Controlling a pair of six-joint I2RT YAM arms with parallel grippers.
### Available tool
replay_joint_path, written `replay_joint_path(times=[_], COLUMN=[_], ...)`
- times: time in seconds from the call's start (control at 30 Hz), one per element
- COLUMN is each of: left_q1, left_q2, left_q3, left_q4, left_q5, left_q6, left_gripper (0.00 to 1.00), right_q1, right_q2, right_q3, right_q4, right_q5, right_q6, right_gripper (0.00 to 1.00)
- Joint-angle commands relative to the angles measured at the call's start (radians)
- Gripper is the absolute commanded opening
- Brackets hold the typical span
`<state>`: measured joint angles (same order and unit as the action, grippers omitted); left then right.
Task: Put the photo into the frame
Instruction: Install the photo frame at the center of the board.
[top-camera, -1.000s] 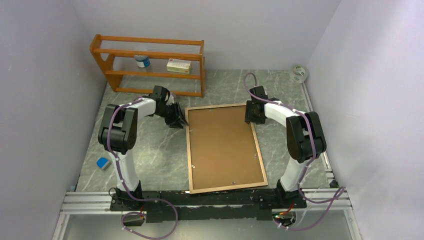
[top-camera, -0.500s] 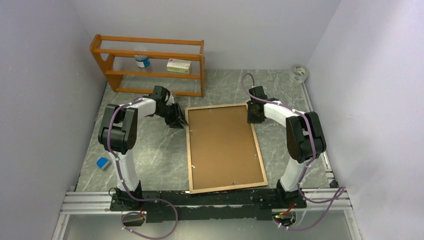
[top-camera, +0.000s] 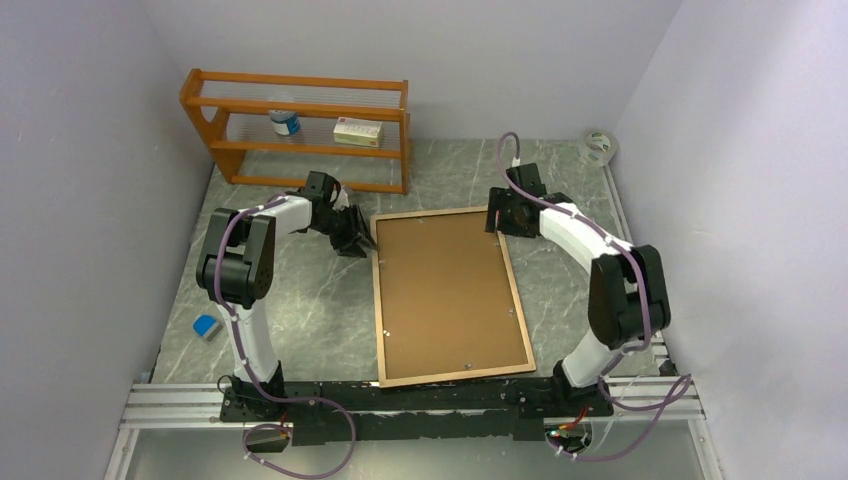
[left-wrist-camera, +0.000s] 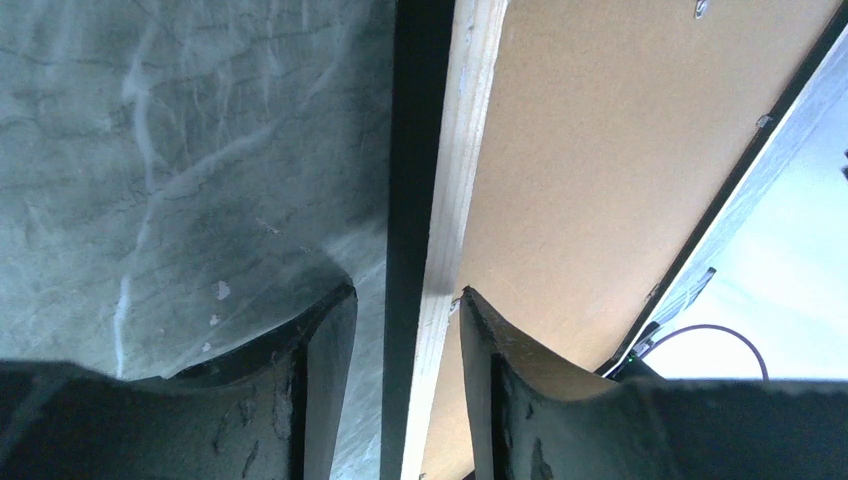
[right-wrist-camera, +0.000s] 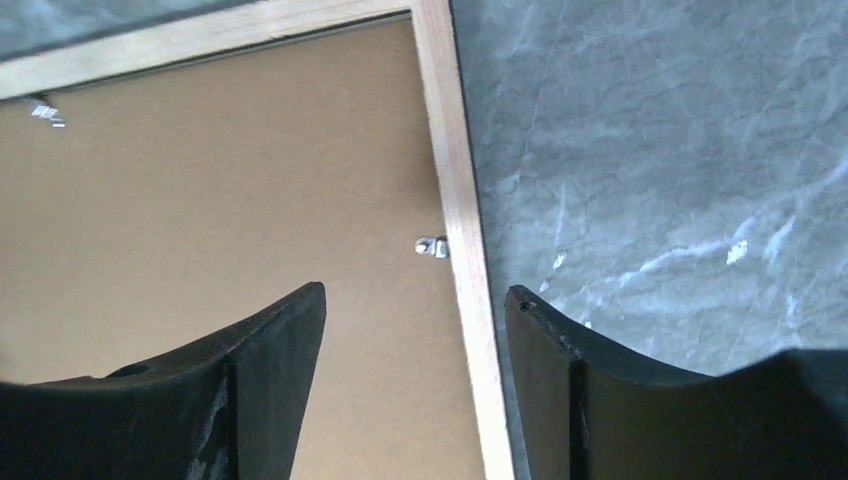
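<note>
The frame (top-camera: 378, 300) lies reverse side up in the middle of the table, its light wood rim around a plain brown backing board (top-camera: 448, 295). The photo is not in view. My left gripper (top-camera: 362, 240) is low at the frame's far left corner. In the left wrist view its open jaws (left-wrist-camera: 405, 300) straddle the frame's left rail (left-wrist-camera: 455, 150), the right finger (left-wrist-camera: 490, 350) touching the wood and a gap on the other side. My right gripper (top-camera: 503, 222) is open and empty above the far right corner. In the right wrist view it (right-wrist-camera: 415, 295) is over the right rail (right-wrist-camera: 455, 170).
An orange-brown shelf rack (top-camera: 300, 125) stands at the back left with a bottle (top-camera: 285, 122) and a small box (top-camera: 357, 132). A tape roll (top-camera: 598, 146) lies at the back right. A small blue object (top-camera: 207, 327) lies near the left arm. Walls close in on both sides.
My right arm has lifted above the frame's far right edge, its elbow swinging right. The left arm and the frame have not moved.
</note>
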<state>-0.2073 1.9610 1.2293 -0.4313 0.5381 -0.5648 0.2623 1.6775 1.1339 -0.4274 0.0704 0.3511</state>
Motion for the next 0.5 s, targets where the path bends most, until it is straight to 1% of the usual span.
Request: replay_joint_path(times=[0.0,0.17,0.33,0.4,0.47], left_q1=[0.000,0.000,0.000,0.000,0.000], left_q2=[-0.029,-0.060,-0.108,-0.123,-0.135], left_q3=[0.017,-0.010,-0.066,-0.088,-0.110], left_q4=[-0.041,-0.069,-0.071,-0.060,-0.045], left_q5=[0.001,0.007,-0.009,-0.009,-0.008], left_q6=[0.008,0.006,0.003,-0.004,-0.015], left_gripper=[0.50,0.54,0.58,0.59,0.59], right_q1=[-0.001,-0.001,0.000,0.002,0.005], right_q2=[-0.104,-0.190,-0.312,-0.349,-0.375], right_q3=[-0.007,-0.120,-0.253,-0.305,-0.338], right_q4=[-0.084,-0.202,-0.316,-0.346,-0.374], right_q5=[-0.008,0.011,0.023,0.011,0.017], right_q6=[0.081,0.170,0.212,0.222,0.233], right_gripper=[0.71,0.72,0.78,0.78,0.75])
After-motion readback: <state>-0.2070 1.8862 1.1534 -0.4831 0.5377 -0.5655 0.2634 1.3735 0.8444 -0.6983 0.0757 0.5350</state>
